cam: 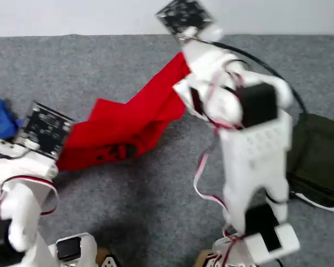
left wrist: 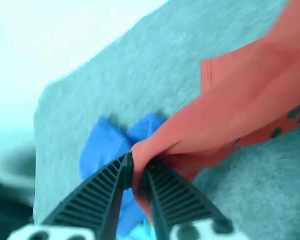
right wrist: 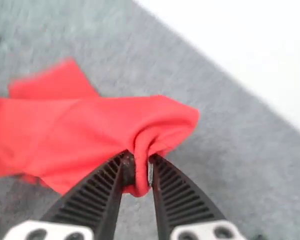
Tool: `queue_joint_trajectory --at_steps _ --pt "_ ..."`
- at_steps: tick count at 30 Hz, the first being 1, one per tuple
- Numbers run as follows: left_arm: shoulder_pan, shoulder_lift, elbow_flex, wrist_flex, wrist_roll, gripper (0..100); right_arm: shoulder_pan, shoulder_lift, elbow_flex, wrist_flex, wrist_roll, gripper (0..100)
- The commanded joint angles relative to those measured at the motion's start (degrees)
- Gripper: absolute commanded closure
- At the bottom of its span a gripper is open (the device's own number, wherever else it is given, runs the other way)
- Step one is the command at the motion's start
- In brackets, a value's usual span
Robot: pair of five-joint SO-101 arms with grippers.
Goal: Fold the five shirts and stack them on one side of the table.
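A red shirt (cam: pixel 128 125) hangs stretched between the two arms above the grey table. My left gripper (left wrist: pixel 138 167) is shut on one bunched edge of the red shirt (left wrist: pixel 230 115), at the table's left side. My right gripper (right wrist: pixel 138 170) is shut on a fold of the red shirt (right wrist: pixel 80 135) at its far end, near the table's back. A blue shirt (cam: pixel 0 119) lies crumpled at the left edge, and the blue shirt (left wrist: pixel 107 150) sits just behind my left gripper. A dark green shirt (cam: pixel 320 156) lies at the right.
The grey carpet-like table top (cam: pixel 145 206) is bare in front of the red shirt. A black cable (cam: pixel 273 72) loops off the right arm. The table's far edge meets a white wall (cam: pixel 72 16).
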Motion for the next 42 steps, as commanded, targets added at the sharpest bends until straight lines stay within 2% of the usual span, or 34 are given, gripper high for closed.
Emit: queue_joint_trajectory --at_steps 1,6,13,20,29,37,42 --pt "6.0 -0.4 -2.1 1.0 0.4 100 3.2 -8.5 0.8 2.3 0.2 98.5" --pt "8.4 -0.4 -5.3 0.8 0.4 100 7.3 -17.5 1.8 2.3 0.4 98.5" --pt "8.2 -0.4 -11.5 0.7 0.6 100 12.1 -27.8 1.8 2.3 0.4 98.5" --pt "8.4 -0.4 -11.3 1.5 0.6 100 16.0 -35.0 1.8 2.3 2.0 98.6" --pt "8.5 -5.6 -11.4 1.4 0.5 100 21.2 -41.4 1.7 2.2 9.3 98.7" --pt "8.4 -14.5 -11.2 1.3 0.4 100 23.2 -45.0 1.3 0.9 10.1 98.7" --pt "8.1 -16.6 -6.8 1.3 0.4 100 25.5 -45.2 1.3 -2.8 15.5 98.7"
